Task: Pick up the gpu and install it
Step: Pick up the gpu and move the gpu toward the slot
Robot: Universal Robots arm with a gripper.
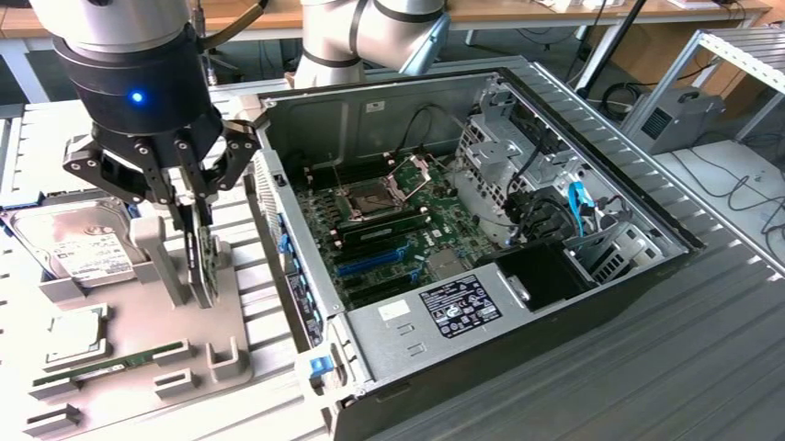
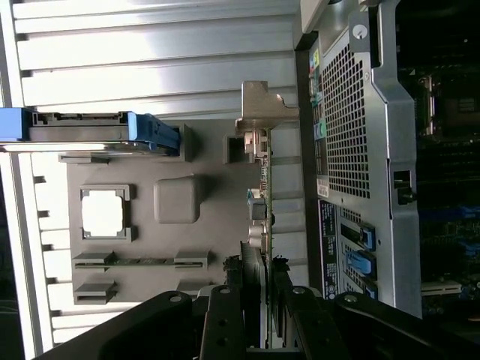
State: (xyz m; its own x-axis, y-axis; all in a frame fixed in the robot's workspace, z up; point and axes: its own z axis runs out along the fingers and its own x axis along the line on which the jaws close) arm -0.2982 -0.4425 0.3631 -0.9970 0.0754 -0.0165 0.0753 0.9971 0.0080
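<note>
One gpu [image 1: 206, 266] [image 2: 259, 202], hanging upright above grey holder [image 1: 233, 358], beside one open computer case [image 1: 405, 83]. One hard drive [image 1: 80, 243], one CPU [image 1: 76, 335] and one RAM stick [image 1: 110, 365] nearby. My pincer [image 1: 187, 216] [image 2: 266, 292]: part-spread, pinching gpu's top edge, one finger each side.

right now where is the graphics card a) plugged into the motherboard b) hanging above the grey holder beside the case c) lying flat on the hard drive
b: the graphics card hangs above the grey holder outside the computer case, the gripper closed on its top.
</note>
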